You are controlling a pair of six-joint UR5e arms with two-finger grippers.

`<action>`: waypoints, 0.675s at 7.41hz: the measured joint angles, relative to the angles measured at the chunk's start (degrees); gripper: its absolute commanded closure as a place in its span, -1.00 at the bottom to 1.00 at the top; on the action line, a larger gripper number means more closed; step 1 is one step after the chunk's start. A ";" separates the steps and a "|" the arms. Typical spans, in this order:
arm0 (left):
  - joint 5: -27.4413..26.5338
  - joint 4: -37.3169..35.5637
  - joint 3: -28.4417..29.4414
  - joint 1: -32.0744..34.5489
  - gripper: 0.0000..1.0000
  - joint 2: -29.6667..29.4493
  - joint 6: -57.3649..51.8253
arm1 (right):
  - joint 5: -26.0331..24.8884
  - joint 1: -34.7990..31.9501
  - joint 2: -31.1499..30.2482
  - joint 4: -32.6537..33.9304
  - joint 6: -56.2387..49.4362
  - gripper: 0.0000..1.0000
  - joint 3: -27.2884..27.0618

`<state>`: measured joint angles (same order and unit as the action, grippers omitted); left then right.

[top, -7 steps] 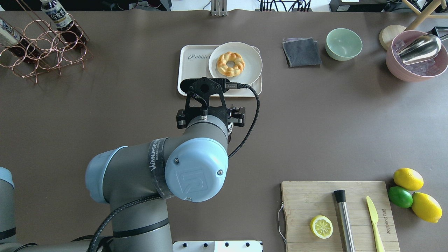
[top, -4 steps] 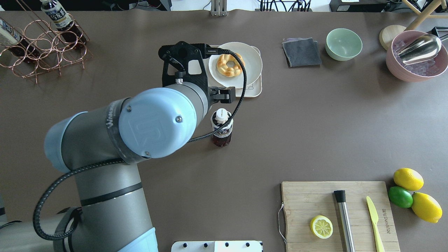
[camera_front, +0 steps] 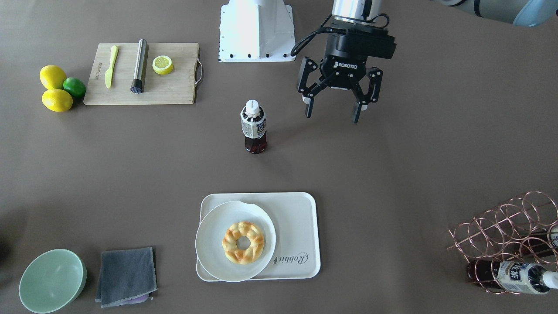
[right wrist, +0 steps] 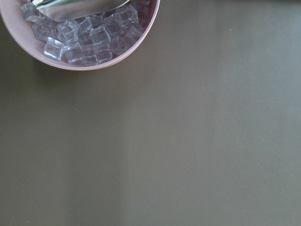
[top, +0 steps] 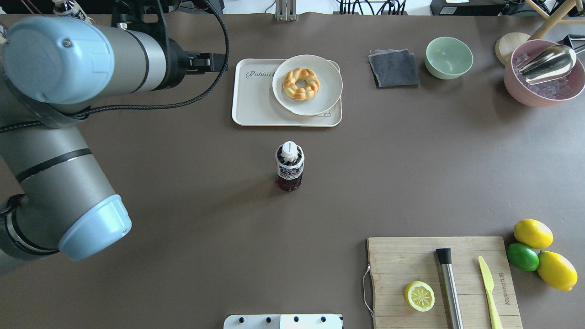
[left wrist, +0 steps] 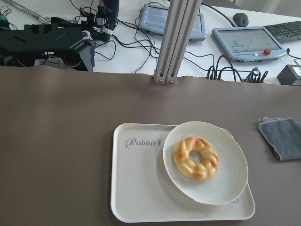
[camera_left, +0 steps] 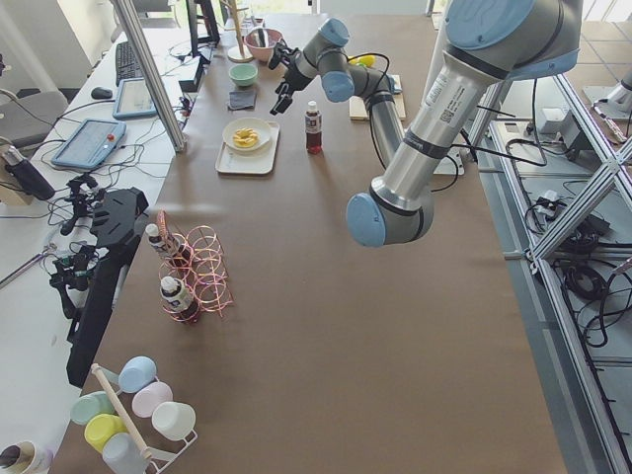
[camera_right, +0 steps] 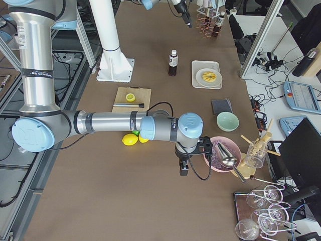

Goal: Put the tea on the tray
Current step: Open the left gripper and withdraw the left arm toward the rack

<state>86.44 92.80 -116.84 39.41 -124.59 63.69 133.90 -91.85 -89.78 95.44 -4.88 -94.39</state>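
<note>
Standing upright on the bare table nearest the robot, the tea (top: pixel 289 167) is sitting free, with nothing touching it. Under a second ago the left arm (top: pixel 82 55) was hanging directly over that spot and hiding the bottle. It is now swinging away to the robot's left and riding high. The left gripper (camera_front: pixel 332 115) is travelling with its fingers spread and nothing between them.

Further out, the tray (top: pixel 256 112) is lying apart from the bottle, with a strip of table between them. The plate (top: pixel 330 98) with a bread ring (top: pixel 301 84) is taking up its right part, leaving its left part bare.

Judgement: the tea is resting short of the tray, so the placement is not done and a fresh grasp is looking necessary.

Farthest off, the right gripper (camera_right: pixel 183 169) is hanging beside the pink bowl (top: pixel 514 84); its fingers are spread.
</note>
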 measured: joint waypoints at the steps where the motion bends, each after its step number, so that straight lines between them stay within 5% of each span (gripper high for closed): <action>1: 3.33 1.09 0.18 3.56 -0.95 1.56 -2.66 | 0.03 0.00 0.23 0.01 0.07 -0.99 -0.19; 3: 7.03 1.26 2.22 8.37 -0.95 3.17 -5.69 | 0.09 0.05 1.40 0.01 0.13 -0.99 -0.08; 5: 22.38 0.44 6.01 17.42 -0.95 6.86 -14.24 | 0.13 0.45 2.55 -0.03 1.05 -0.99 0.05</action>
<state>108.82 93.24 -110.84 56.83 -117.73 49.45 134.03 -91.40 -87.23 95.41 -3.83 -94.34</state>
